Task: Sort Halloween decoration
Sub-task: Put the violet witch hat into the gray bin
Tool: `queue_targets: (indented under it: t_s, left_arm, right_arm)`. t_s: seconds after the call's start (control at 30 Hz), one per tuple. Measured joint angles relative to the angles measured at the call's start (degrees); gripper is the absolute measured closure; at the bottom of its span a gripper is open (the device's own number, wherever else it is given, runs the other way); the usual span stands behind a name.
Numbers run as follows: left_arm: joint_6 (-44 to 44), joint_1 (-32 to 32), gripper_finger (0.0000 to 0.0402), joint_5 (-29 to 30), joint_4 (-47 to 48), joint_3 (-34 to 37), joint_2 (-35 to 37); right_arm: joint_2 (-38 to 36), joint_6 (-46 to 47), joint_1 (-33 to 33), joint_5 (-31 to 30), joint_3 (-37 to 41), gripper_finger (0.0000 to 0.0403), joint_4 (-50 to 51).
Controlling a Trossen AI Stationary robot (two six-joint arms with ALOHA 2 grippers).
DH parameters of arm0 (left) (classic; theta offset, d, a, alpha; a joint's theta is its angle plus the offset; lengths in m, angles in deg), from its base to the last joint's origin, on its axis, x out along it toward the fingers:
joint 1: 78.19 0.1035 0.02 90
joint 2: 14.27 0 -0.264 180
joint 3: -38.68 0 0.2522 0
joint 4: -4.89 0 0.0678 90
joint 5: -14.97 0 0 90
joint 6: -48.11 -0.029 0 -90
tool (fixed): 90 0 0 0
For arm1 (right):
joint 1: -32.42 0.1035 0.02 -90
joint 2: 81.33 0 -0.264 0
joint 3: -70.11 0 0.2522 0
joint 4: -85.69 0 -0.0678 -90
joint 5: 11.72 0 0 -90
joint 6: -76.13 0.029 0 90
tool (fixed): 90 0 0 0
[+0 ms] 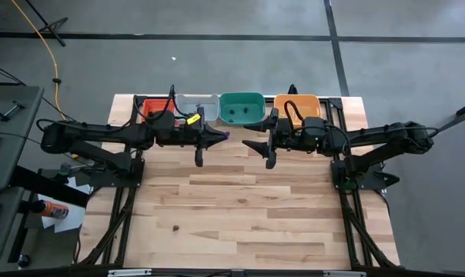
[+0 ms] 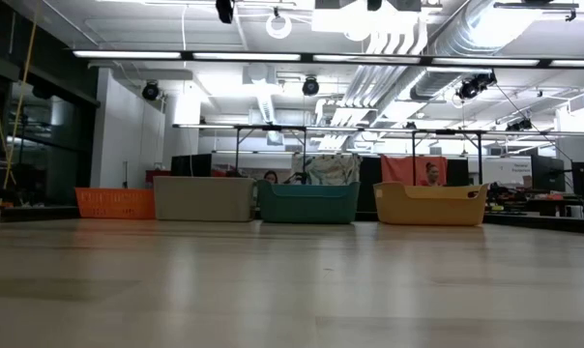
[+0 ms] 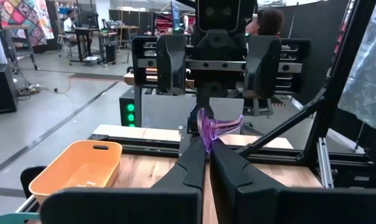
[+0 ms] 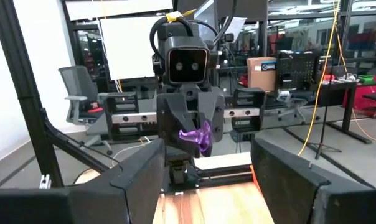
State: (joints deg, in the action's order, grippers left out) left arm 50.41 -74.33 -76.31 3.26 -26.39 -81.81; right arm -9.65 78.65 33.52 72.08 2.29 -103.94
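Gripping a purple trinket (image 3: pixel 214 127), your left gripper (image 3: pixel 206 144) pinches it shut in mid-air | your right gripper (image 4: pixel 206 171) faces it, jaws wide, empty | trays beyond: red (image 1: pixel 149 108), grey (image 1: pixel 195 103), green (image 1: pixel 242 108), orange (image 1: pixel 298 107).

Large open robotics lab or workshop: exposed ceiling ducts (image 2: pixel 437 39), strip lights, concrete floor (image 1: pixel 240 69) with taped lines, office chair (image 4: pixel 76 93), desks, cardboard box (image 4: pixel 263 71), yellow cable (image 1: pixel 44 38), people at workstations.
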Motion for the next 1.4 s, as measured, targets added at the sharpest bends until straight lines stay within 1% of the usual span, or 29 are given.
queue_targets:
  t_s: [0.27, 0.43, 0.53, 0.6, 0.63, 0.7, 0.77, 0.8, 0.83, 0.87, 0.93, 0.97, 1.03, 1.13, 1.2, 1.3, 1.4]
  left_arm:
    - [-0.1, 0.0, 0.0401, 0.0, 0.0, 0.0, 0.0]
    - [-1.9, 0.0, 0.0401, 0.1, 0.0, 0.0, 0.0]
    - [-3.0, 0.7, 0.0401, 0.1, 0.0, 0.0, 0.0]
    - [-3.0, 1.7, 0.0401, 0.1, 0.0, 0.0, 0.0]
    - [-3.1, 2.4, 0.0401, 0.1, 0.1, 0.0, 0.0]
    - [-4.0, 3.9, 0.0401, -0.5, 0.1, 0.0, 0.0]
    - [-4.5, 5.8, 0.0401, -1.7, 0.1, 0.0, 0.0]
    - [-4.5, 6.9, 0.0401, -2.1, 0.4, 0.0, 0.1]
    - [-4.5, 8.2, 0.0401, -2.6, 0.9, 0.0, 0.1]
    - [-4.5, 9.7, 0.0401, -2.6, 1.6, 0.0, 0.0]
    - [-3.7, 13.9, 0.0401, -0.7, 3.8, 0.0, -0.8]
    - [-2.7, 16.7, 0.0401, 0.1, 5.9, 0.0, -1.4]
    - [-0.8, 23.6, 0.0401, -0.1, 11.1, -0.6, -3.3]
    - [0.7, 33.5, 0.0401, -3.6, 19.3, -2.8, -8.0]
    - [2.2, 38.5, 0.0401, -5.2, 24.9, -4.5, -12.0]
    - [3.9, 43.2, 0.0401, -5.9, 34.3, -6.8, -18.0]
    - [5.1, 45.1, 0.0401, -5.7, 42.0, -8.4, -22.9]
  right_arm:
    - [0.0, 0.0, 0.0, 0.0, 0.0, 0.0169, 0.0]
    - [0.0, 0.0, 0.0, 0.0, 0.0, 0.0170, 0.4]
    - [0.0, 0.0, 0.0, 0.0, 0.0, 0.0182, 1.4]
    - [0.0, 0.1, 0.0, 0.0, 0.0, 0.0207, 2.5]
    - [0.0, 0.5, 0.0, 0.0, 0.0, 0.0227, 3.4]
    - [0.0, 2.1, 0.0, -0.5, 0.0, 0.0279, 5.7]
    - [0.0, 3.0, 0.0, -1.6, 0.0, 0.0343, 9.1]
    - [0.0, 2.8, 0.0, -2.1, 0.0, 0.0373, 11.1]
    - [0.0, 2.6, 0.0, -2.2, 0.0, 0.0387, 12.7]
    - [0.0, 2.8, 0.0, -2.3, 0.0, 0.0388, 14.2]
    - [0.0, 3.6, -0.1, -2.3, 0.0, 0.0377, 16.6]
    - [0.0, 3.9, -0.2, -2.3, 0.0, 0.0374, 17.6]
    - [0.0, 4.1, -0.6, -2.3, 0.0, 0.0378, 19.5]
    - [0.0, 4.1, -1.7, -2.3, 0.0, 0.0396, 21.3]
    - [0.0, 4.3, -2.7, -2.4, 0.0, 0.0399, 22.0]
    - [0.0, 5.2, -3.9, -2.4, 0.0, 0.0393, 22.4]
    - [0.0, 5.7, -4.4, -2.5, 0.0, 0.0392, 22.1]
